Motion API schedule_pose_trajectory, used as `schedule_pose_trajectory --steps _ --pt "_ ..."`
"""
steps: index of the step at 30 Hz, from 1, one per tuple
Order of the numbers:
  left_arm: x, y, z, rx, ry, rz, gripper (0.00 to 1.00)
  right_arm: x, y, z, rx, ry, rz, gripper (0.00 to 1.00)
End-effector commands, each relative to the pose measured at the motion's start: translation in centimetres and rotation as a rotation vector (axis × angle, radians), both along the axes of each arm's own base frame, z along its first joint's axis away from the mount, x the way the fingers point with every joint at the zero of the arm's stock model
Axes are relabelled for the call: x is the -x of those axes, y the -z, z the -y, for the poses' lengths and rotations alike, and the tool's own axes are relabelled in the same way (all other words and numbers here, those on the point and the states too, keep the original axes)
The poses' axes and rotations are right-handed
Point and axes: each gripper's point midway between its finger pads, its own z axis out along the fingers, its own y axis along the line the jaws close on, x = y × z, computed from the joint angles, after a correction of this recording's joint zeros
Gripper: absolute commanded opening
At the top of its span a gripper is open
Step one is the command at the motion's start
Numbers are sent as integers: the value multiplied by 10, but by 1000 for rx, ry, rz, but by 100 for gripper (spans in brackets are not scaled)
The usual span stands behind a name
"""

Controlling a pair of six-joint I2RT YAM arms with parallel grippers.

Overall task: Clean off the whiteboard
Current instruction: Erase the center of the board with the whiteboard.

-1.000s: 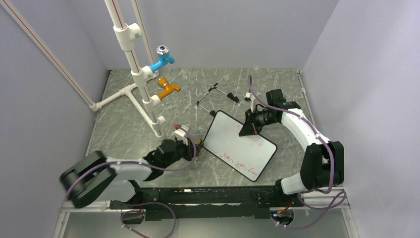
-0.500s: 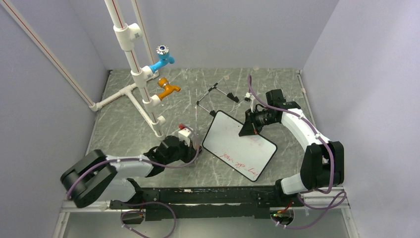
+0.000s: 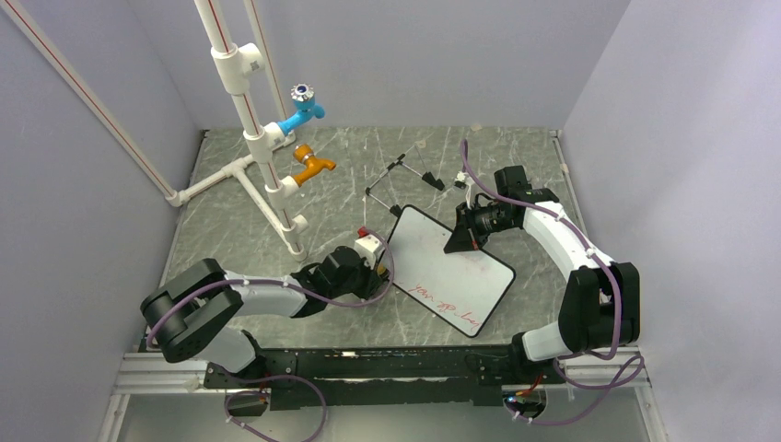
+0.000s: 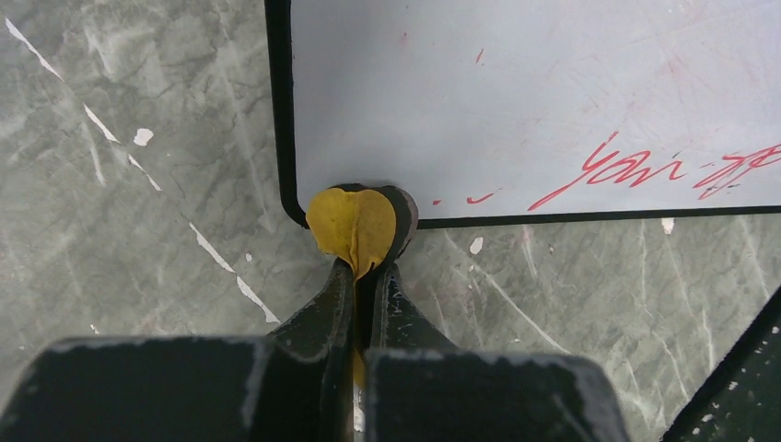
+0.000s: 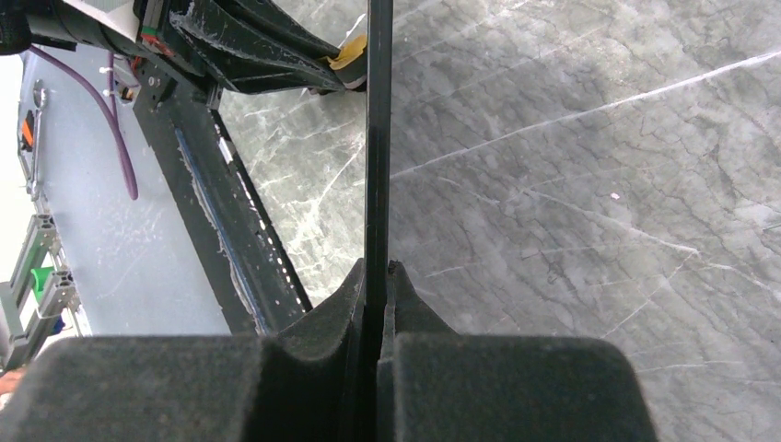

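Grey tabletop (image 3: 230, 241), whiteboard (image 3: 448, 265) in right pincer (image 5: 378, 276) (eraser (image 4: 355, 226) in left pincer (image 4: 367, 274))

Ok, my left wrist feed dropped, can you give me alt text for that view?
The left gripper, shut on a yellow-and-black eraser, holds it against a rounded corner of the whiteboard, at its black frame. Red handwriting runs across the white surface to the right, and the grey marbled table shows around the board.
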Motion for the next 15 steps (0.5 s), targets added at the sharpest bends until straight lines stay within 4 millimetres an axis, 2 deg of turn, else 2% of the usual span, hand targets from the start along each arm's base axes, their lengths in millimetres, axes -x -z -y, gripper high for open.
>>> schedule_pose_trajectory --steps 1,6,10,15 --pt "-17 -8 -10 -101 -84 91 0 -15 2 -1 18 -54 147 0" --pt "-18 3 -17 -194 -105 92 0 -15 3 -1 20 -54 145 0" --pt "-19 6 -13 -216 -100 94 0 -15 2 0 20 -53 146 0" --pt "-1 12 16 -178 46 40 0 -15 2 -1 17 -55 145 0"
